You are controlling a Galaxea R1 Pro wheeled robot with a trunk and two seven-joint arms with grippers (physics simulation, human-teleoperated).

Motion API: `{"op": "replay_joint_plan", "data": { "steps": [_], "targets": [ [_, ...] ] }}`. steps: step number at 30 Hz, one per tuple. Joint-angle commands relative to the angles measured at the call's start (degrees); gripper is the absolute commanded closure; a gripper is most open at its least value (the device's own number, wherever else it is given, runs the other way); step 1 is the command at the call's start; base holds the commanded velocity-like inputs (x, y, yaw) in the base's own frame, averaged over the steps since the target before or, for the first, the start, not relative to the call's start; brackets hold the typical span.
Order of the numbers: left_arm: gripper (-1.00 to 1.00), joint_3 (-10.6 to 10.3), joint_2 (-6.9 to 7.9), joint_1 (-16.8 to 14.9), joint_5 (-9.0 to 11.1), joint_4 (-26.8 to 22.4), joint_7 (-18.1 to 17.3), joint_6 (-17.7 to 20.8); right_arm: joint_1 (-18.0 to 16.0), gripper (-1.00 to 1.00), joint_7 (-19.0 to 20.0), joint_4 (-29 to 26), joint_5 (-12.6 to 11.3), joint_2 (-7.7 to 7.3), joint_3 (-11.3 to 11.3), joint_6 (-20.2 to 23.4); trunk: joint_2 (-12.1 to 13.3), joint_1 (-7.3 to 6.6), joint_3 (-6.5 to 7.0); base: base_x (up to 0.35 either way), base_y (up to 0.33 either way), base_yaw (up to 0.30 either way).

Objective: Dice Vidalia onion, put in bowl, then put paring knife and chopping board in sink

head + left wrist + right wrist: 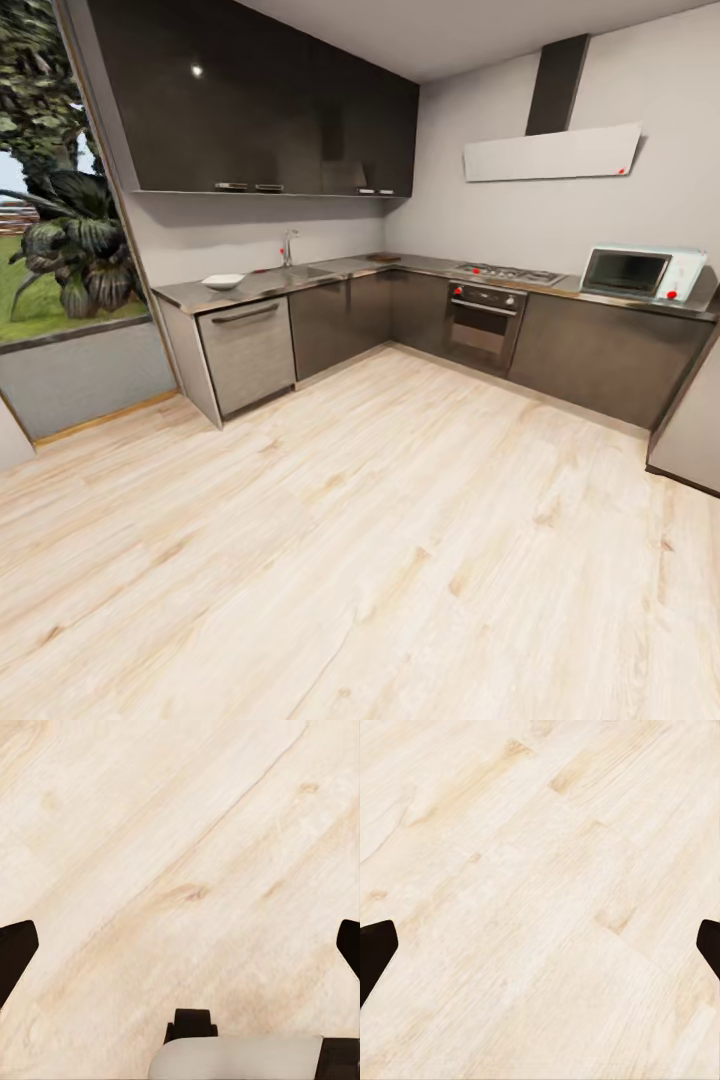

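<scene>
Jaws of both grippers spread wide, nothing between: left gripper (180, 945) and right gripper (540, 945) point down over floor (380, 560). One countertop (330, 272) at 12 o'clock; one sink (305, 271); one bowl (222, 281) at 11. Onion, knife indiscernible; board on the counter.

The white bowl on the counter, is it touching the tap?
Apart. In the head view the bowl sits near the countertop's left end, with a bare stretch of counter before the tap.

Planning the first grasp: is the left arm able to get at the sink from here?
Probably not. The sink lies far across open floor, and the left tool hangs open over the planks.
</scene>
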Motion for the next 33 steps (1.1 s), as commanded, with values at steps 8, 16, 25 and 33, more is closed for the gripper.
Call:
{"op": "replay_joint_plan", "data": {
  "steps": [8,16,25,33],
  "targets": [
    [-1.00,0.1,-0.01,0.0,0.0,-0.1,0.0,-0.1,0.0,-1.00,-0.2,0.0,0.0,0.01,0.0,-0.2,0.0,0.03,-0.04,0.318,-0.009,0.000],
    [-1.00,0.0,-0.01,0.0,0.0,-0.1,0.0,-0.1,0.0,-1.00,-0.2,0.0,0.0,0.01,0.0,-0.2,0.0,0.03,-0.04,0.318,-0.064,0.000],
    [-1.00,0.0,-0.01,0.0,0.0,-0.1,0.0,-0.1,0.0,-1.00,-0.2,0.0,0.0,0.01,0.0,-0.2,0.0,0.03,-0.04,0.318,-0.073,0.000],
    [-1.00,0.0,-0.01,0.0,0.0,-0.1,0.0,-0.1,0.0,-1.00,-0.2,0.0,0.0,0.01,0.0,-0.2,0.0,0.03,-0.04,0.318,-0.075,0.000]
  ]
}}
